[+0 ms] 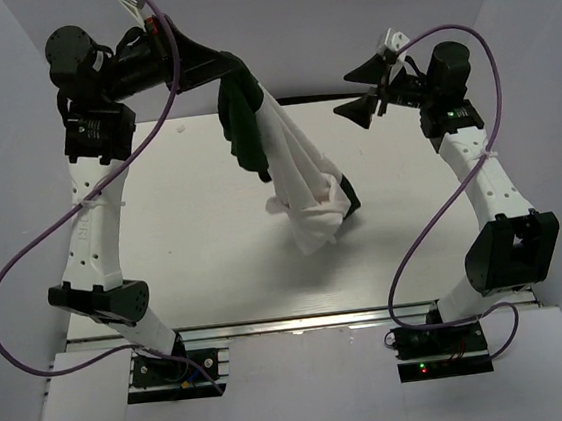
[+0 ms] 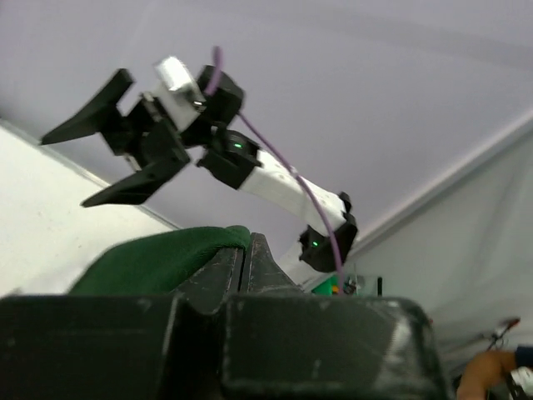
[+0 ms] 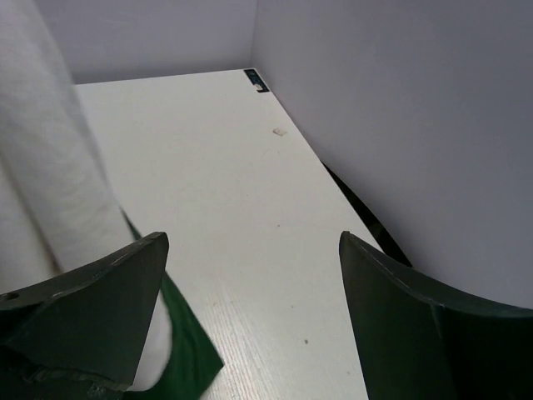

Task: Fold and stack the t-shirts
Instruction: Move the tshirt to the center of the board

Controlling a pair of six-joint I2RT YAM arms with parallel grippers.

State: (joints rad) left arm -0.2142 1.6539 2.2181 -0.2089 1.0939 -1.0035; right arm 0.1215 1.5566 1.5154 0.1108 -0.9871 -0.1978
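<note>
From above, the left gripper has its fingertips buried in the bunched green part of the white shirt, whose outlines cannot be made out. The right wrist view cuts the white shirt off at its left edge; a blurred orange thing is cut off at the left wrist view's corner

The table has a flat white top with a faint wood grain. Plain pale grey walls enclose it on the left, right and far sides. A small white scrap lies on the top near the far left corner, close to the far wall. A small black tag sits at the table's far-left corner. A metal rail runs along the near edge, with a white board just below it.
</note>
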